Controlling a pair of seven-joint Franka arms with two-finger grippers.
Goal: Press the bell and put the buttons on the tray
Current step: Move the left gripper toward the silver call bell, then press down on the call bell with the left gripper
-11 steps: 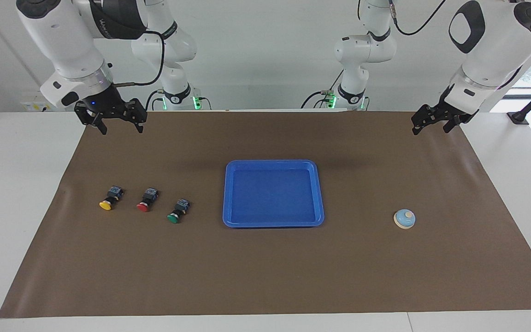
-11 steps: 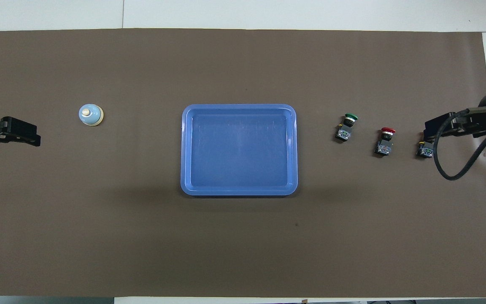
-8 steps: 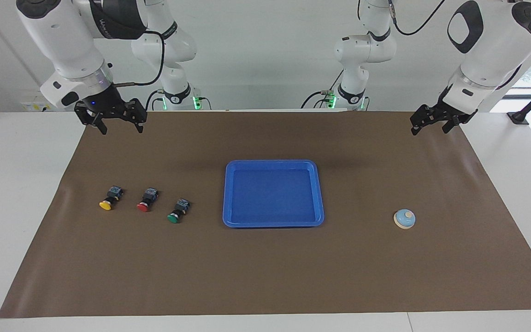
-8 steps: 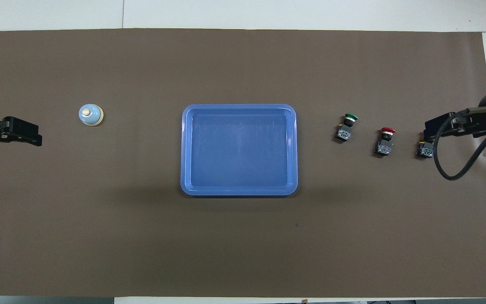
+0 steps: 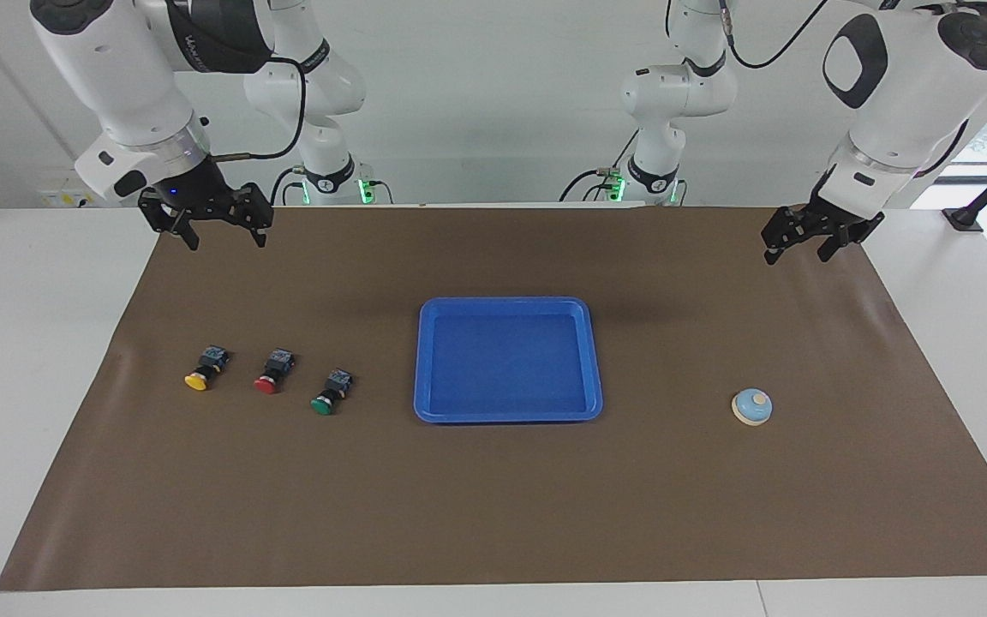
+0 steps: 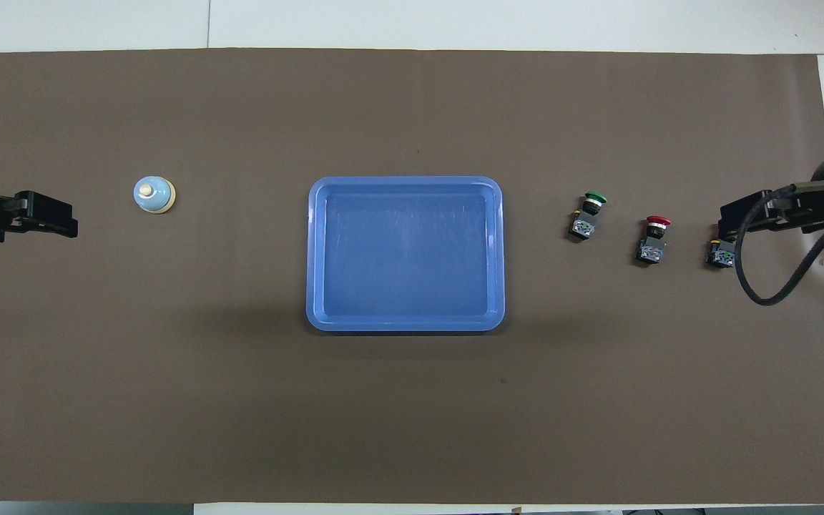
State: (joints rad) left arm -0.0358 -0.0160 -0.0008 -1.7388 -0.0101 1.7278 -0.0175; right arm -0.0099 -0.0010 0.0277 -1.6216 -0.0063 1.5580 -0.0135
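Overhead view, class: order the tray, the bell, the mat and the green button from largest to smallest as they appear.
1. Mat
2. Tray
3. Bell
4. Green button, though it looks close to the bell in size, so that order is unsure.

mat: brown sheet [image 5: 493,514] | spread flat | covers white table [image 5: 31,343] | table edges showing

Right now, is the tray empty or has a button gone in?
Empty. The tray shows only bare blue floor; the yellow, red and green buttons all lie on the mat beside it.
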